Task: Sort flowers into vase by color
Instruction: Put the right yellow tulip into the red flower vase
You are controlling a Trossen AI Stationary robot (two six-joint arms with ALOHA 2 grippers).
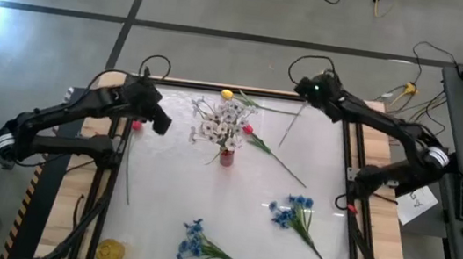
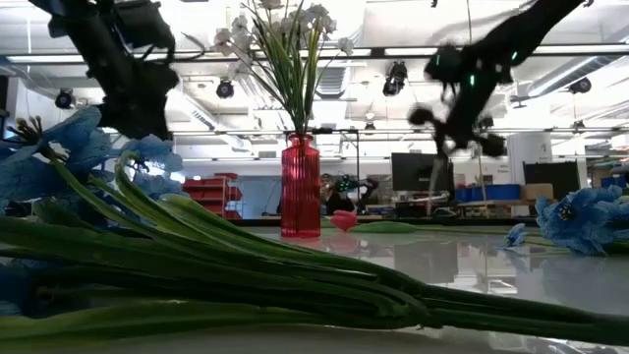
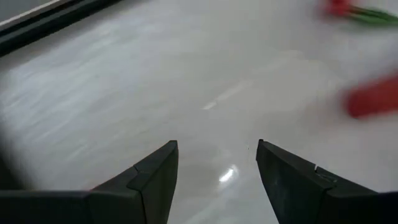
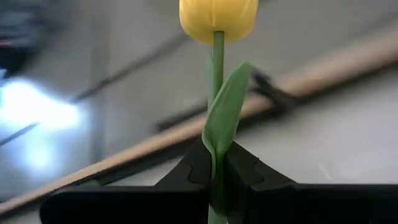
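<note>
Red vase [image 1: 226, 156] of white sprays [image 1: 219, 124] is set mid-table, well left of right gripper [image 1: 306, 89], by which a yellow tulip [image 4: 218, 15] is clenched at the stem, upright between the fingers; left gripper [image 3: 217, 165], released, is nearer the vase.

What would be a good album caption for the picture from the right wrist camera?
The right hand grips the thin green stem of a yellow artificial tulip, holding it upright.

White sprays [image 1: 224, 121]: I see them upright in the red vase [image 1: 226, 156].
Yellow tulip [image 4: 218, 17]: clamped by its stem in my right pincer [image 4: 217, 168].
Blue clusters [image 1: 294, 213]: lying flat on the table [image 1: 170, 193].
Red-pink tulip [image 1: 249, 132]: lying beside the vase.
</note>
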